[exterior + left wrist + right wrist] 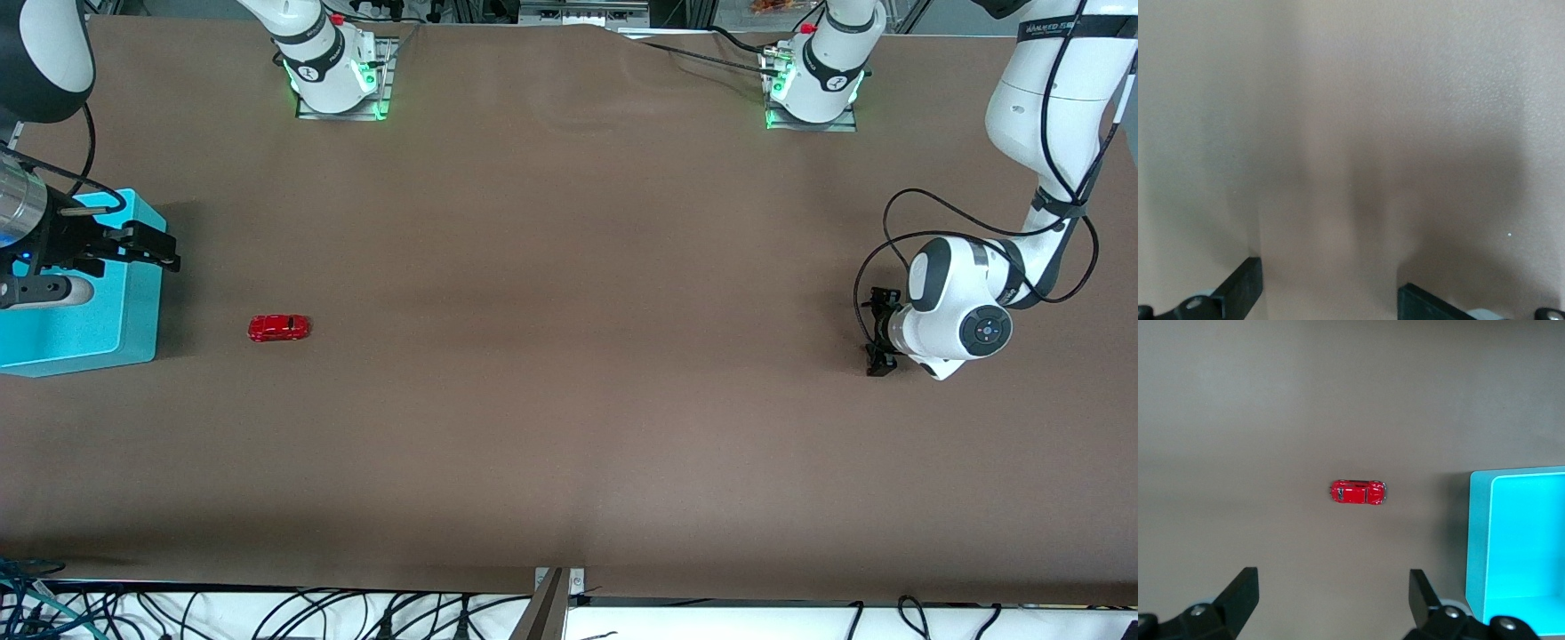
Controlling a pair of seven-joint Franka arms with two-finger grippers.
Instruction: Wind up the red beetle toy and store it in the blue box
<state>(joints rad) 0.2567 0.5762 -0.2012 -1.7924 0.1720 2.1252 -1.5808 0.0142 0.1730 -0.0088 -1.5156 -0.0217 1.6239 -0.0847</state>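
Clearly, the glossy red beetle toy sits on the matte brown table, just beside the thin-walled blue box. Right gripper hovers over the box, spread; left gripper, also spread, waits low at its own end

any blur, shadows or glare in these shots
Left wrist view: soft and featureless, only bare table with smeared shadow streaks above the open left claw. Right wrist view: sharp, small highlights on the red toy car, blue box shading the table. Front view: even light, green glow at both arm bases.
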